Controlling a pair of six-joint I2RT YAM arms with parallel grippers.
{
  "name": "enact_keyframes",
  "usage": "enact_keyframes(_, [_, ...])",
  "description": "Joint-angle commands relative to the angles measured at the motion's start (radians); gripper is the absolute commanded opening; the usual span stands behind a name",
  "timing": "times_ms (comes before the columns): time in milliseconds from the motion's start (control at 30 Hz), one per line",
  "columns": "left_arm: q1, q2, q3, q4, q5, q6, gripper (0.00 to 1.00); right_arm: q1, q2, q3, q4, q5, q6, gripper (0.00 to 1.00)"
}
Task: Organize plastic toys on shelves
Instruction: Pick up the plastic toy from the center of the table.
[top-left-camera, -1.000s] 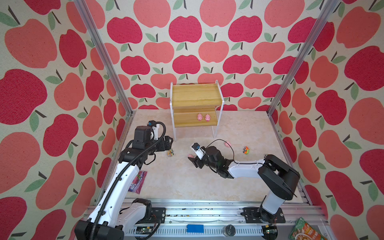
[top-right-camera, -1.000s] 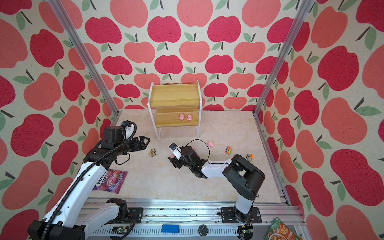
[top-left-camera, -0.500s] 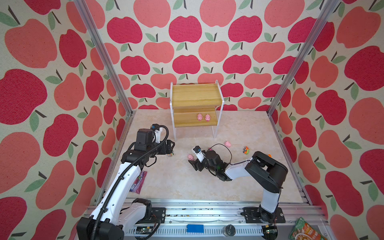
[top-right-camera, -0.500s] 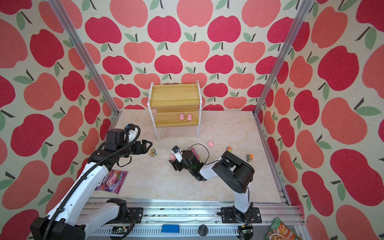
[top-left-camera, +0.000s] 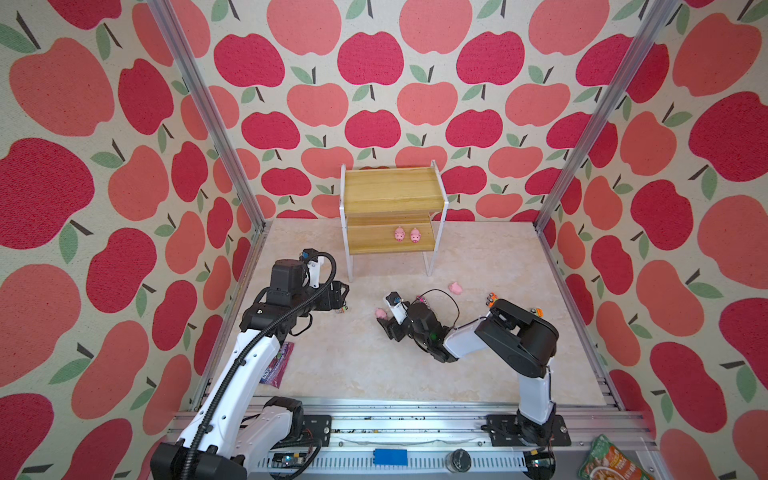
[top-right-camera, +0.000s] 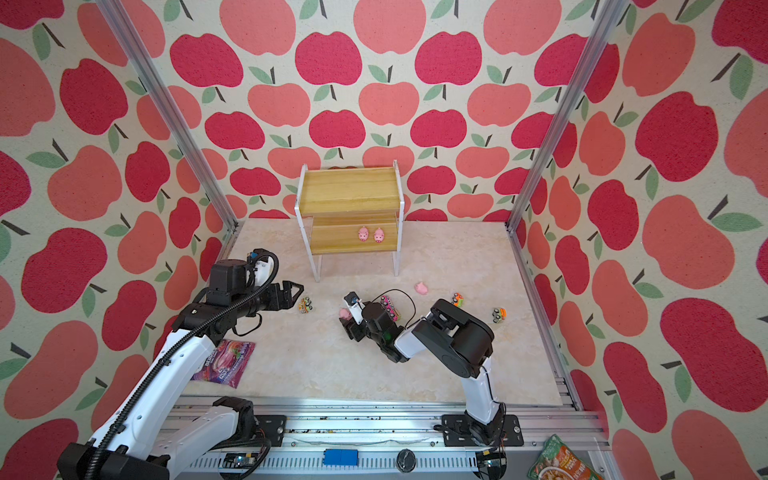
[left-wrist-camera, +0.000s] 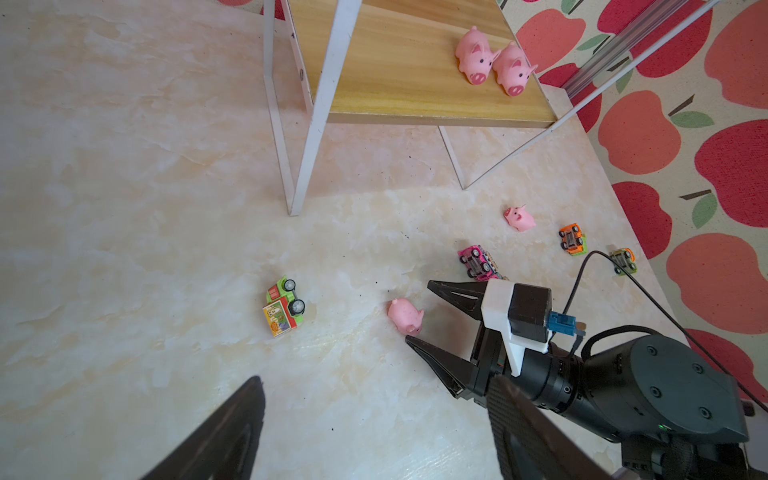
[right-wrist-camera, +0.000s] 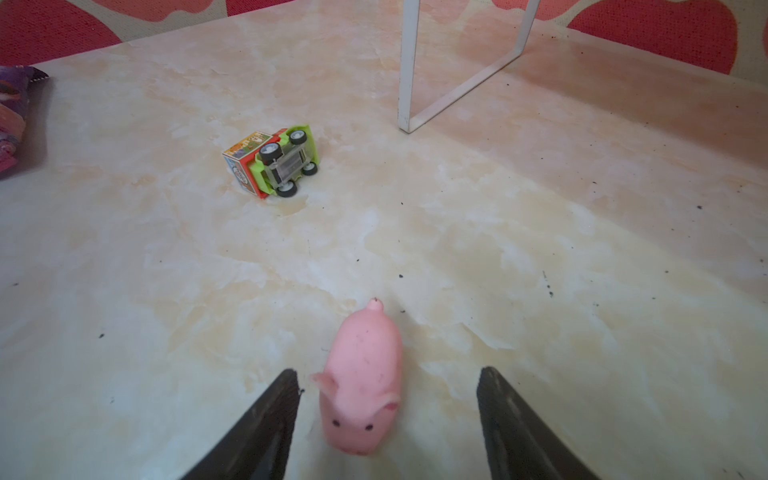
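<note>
The shelves (top-left-camera: 390, 195) (top-right-camera: 349, 195) stand at the back; two pink pigs (top-left-camera: 406, 235) (left-wrist-camera: 492, 62) sit on the lower board. My right gripper (right-wrist-camera: 387, 371) (top-left-camera: 384, 319) is open low over the floor, one finger on each side of a third pig (right-wrist-camera: 363, 382) (left-wrist-camera: 405, 316), apart from it. A fourth pig (top-right-camera: 421, 287) lies further right. My left gripper (left-wrist-camera: 376, 378) (top-right-camera: 296, 291) hangs open and empty near a green-orange truck (left-wrist-camera: 284, 306) (right-wrist-camera: 272, 162) tipped on its side. On the floor are a pink truck (left-wrist-camera: 478, 261), an orange truck (left-wrist-camera: 572, 239) and a yellow-green truck (left-wrist-camera: 623, 259).
A purple snack packet (top-right-camera: 226, 361) lies flat by the left arm near the front left. A green food pouch (top-right-camera: 557, 459) lies outside the floor at the front right. The shelf's white legs (right-wrist-camera: 405, 66) stand just behind the toys. Patterned walls and metal posts close in three sides.
The right arm's elbow has swung inward to the left while its gripper stays at the floor pig. The left gripper has edged slightly forward toward the tipped truck.
</note>
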Motion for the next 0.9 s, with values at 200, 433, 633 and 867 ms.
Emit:
enact_keyframes(200, [0.000, -0.022, -0.015, 0.013, 0.004, 0.018, 0.86, 0.010, 0.054, 0.090, -0.019, 0.062, 0.027, 0.64])
enact_keyframes(433, [0.001, -0.024, -0.014, 0.013, 0.005, 0.015, 0.86, 0.024, 0.062, 0.100, -0.035, 0.074, 0.022, 0.64])
enact_keyframes(633, [0.000, -0.026, -0.014, 0.013, 0.009, 0.015, 0.86, 0.043, 0.057, 0.100, -0.048, 0.102, 0.029, 0.66])
enact_keyframes(867, [0.001, -0.029, -0.016, 0.014, 0.012, 0.013, 0.86, 0.045, 0.059, 0.095, -0.052, 0.133, 0.062, 0.64])
